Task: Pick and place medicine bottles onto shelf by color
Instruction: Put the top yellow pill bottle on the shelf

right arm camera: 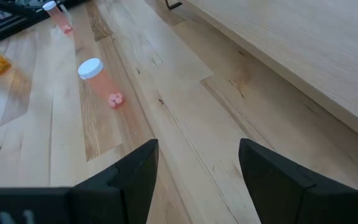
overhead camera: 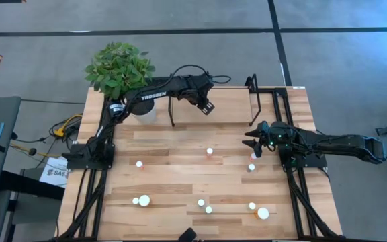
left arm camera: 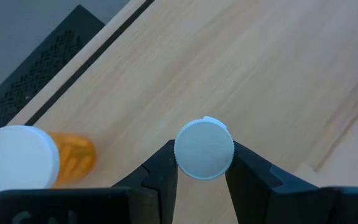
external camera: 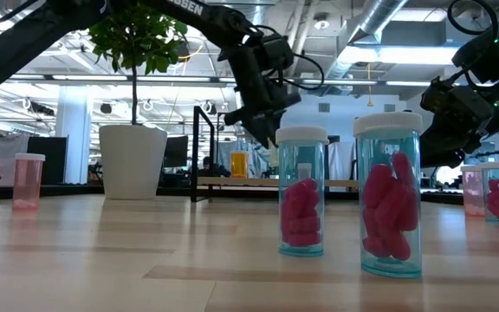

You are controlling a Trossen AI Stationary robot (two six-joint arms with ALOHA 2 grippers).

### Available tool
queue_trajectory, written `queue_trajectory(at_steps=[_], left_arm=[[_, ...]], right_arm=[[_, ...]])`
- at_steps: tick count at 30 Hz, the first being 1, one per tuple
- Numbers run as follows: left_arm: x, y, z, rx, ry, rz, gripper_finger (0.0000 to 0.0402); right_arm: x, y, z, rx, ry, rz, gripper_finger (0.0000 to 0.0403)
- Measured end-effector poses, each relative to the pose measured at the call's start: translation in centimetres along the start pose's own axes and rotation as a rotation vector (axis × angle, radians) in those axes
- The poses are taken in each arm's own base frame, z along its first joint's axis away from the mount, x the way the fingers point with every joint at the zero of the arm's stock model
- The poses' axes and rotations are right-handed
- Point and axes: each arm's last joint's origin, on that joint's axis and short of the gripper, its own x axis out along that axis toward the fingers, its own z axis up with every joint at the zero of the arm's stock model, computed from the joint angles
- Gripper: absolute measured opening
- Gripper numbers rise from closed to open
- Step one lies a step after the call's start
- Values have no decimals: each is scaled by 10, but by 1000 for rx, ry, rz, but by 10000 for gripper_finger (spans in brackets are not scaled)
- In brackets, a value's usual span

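- Left wrist view is showing your left tool (left arm camera: 204,180) clamped on a small white-capped medicine bottle (left arm camera: 204,149), one finger on each side of its round cap, held over the light wooden shelf board (left arm camera: 260,68).
- Beside it in that view, an orange white-capped bottle (left arm camera: 39,160) is already standing on the board; judge your bottle's colour against it before you are setting down, since the cap is hiding the held body.
- High view is placing this tool (overhead camera: 205,104) at the far edge of the plank worktop (overhead camera: 180,151), near the leafy green plant in its white pot (overhead camera: 121,70) and between the shelf's thin black metal uprights (overhead camera: 252,101).
- You are lowering, it seems, so keep the bottle upright and come straight down, clear of the orange neighbour; let go only when the base is resting on the board.
- Your right tool (right arm camera: 194,162) is waiting with its fingers apart and nothing between them, low over the worktop near a pale pink white-capped bottle (right arm camera: 98,81); keep it parked there.
- Low view is showing further bottles of pink pills (external camera: 301,195) on the worktop, yet to be sorted.
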Motion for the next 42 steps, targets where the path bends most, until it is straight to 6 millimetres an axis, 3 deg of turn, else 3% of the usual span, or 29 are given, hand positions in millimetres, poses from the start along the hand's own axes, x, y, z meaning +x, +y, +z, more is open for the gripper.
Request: queue_trajectory(at_steps=[42], left_arm=[[15, 16, -1, -83, 56, 24, 103]], right_arm=[[0, 0, 0, 0, 0, 0, 249]])
